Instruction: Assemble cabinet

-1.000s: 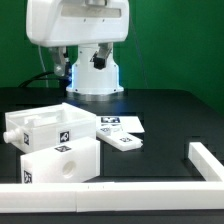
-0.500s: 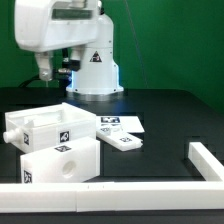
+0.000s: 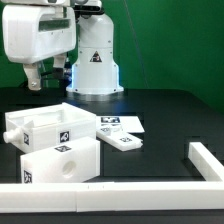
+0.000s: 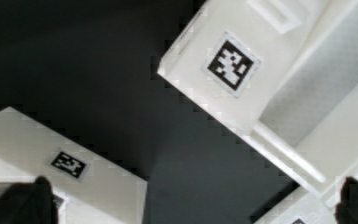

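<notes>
Above the cabinet (image 3: 45, 126) — jaws wide apart.

We see a black table (image 3: 170, 115) in front of a green backdrop (image 3: 170, 40). The cabinet parts (image 3: 70, 168) are white, with square black-and-white marker tags on their faces. In the wrist view one such tag (image 4: 234, 65) shows blocky black shapes on a white ground. The marker board (image 3: 120, 125) is white with black-patterned tags. The rail (image 3: 120, 198) is plain white. The robot base (image 3: 97, 75) is white with a black triangle mark, and beside it we see a bluish glow (image 3: 68, 70), perhaps a light. The arm (image 3: 35, 35) is white.
</notes>
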Motion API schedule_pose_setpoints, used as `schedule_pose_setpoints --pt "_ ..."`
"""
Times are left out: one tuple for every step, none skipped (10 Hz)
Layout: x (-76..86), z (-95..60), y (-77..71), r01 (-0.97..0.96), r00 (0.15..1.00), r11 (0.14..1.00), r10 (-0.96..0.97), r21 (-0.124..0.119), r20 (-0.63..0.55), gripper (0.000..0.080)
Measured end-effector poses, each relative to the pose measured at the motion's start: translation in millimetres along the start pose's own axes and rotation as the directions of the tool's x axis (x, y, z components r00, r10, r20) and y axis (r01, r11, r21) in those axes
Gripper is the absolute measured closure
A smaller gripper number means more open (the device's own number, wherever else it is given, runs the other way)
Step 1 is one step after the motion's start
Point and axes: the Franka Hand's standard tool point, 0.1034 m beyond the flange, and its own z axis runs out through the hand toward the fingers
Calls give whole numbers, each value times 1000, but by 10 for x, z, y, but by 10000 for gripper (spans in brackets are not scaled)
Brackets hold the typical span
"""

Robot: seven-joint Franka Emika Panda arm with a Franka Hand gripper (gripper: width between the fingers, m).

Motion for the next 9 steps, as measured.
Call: schedule_pose_setpoints --pt "-120 87 -81 138 990 990 -138 -1 -20 3" --pt "-254 154 -152 213 977 977 -213 11 -31 3" --pt "-330 182 -195 277 960 961 -276 13 -43 3" --pt "-378 205 -231 279 959 960 -277 13 -61 3" --pt "-370 206 -229 270 961 963 -269 14 -59 3" --pt "-372 207 -229 270 961 963 -269 15 -59 3" --pt "-410 232 -246 325 944 946 -323 11 -71 3" --pt "-499 279 -269 376 923 927 -374 4 -94 3" --pt "-581 295 -272 400 911 916 -399 -6 -104 3"
